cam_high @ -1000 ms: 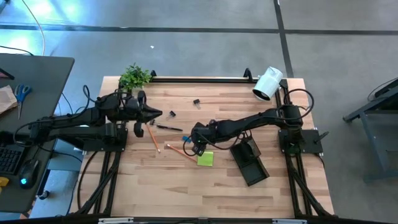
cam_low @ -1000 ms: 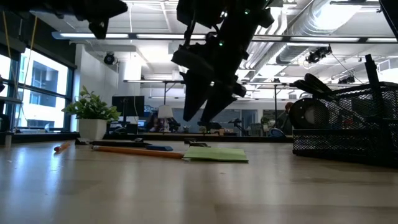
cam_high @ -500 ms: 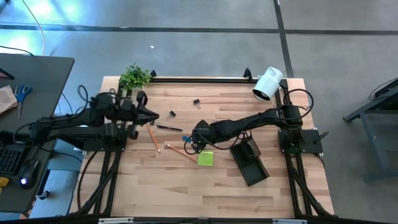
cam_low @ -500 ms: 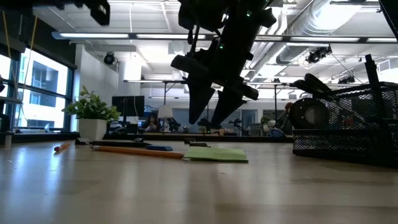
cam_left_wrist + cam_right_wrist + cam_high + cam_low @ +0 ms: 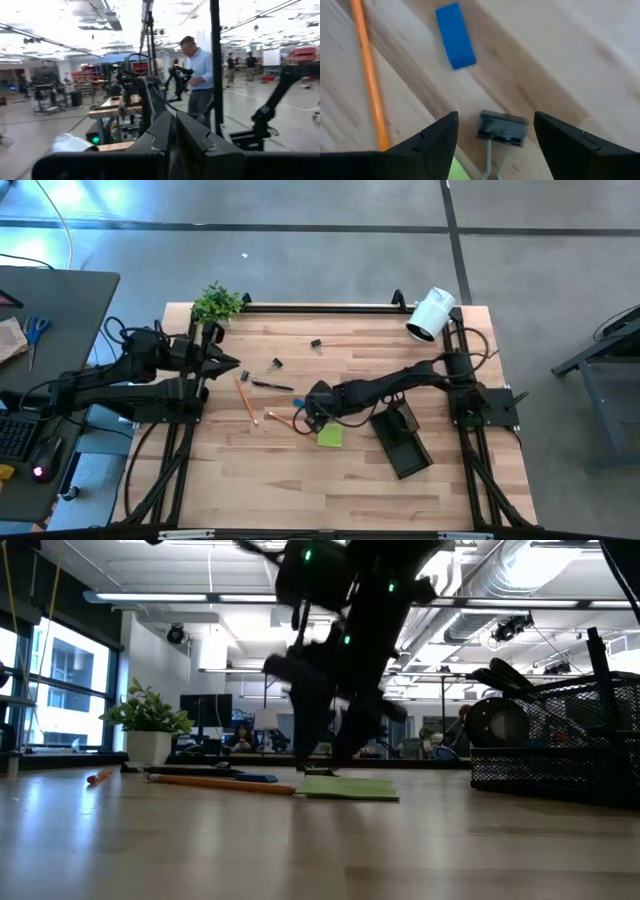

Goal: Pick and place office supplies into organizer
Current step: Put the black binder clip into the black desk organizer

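The wooden table (image 5: 330, 470) fills the middle of the high view, w/ 2 dark arms reaching in from either side. The left arm is pulled back at the table's left edge, its left gripper (image 5: 228, 363) near the potted plant (image 5: 217, 302) at the back corner; jaws pressed together, nothing between them, as the left wrist view shows the 2 fingers (image 5: 192, 137) side by side, w/ a person in a light blue shirt (image 5: 200, 70) in the room beyond.

The right arm stretches across to mid-table. Its right gripper (image 5: 495, 131) is down low, fingers spread wide on either side of a small black binder clip (image 5: 502, 125), not pinching it. In the low view the same gripper (image 5: 320, 755) hangs just behind the green pad.

The black organizer (image 5: 402, 440) sits right of centre, just beside the right arm; in the low view its mesh wall (image 5: 555, 765) shows at the right w/ scissor handles (image 5: 515, 675) standing out of it. The white cup-like container lies at the back right corner.

Smaller items, all on the table, outside the organizer: green sticky pad (image 5: 331, 435) near the right gripper; an orange pencil (image 5: 369, 75) beside it; another pencil (image 5: 246, 399) further left; a dark pen (image 5: 272, 385); blue piece (image 5: 455, 35) near the clip; 3 more black clips (image 5: 276, 364) (image 5: 316, 345) towards the back.
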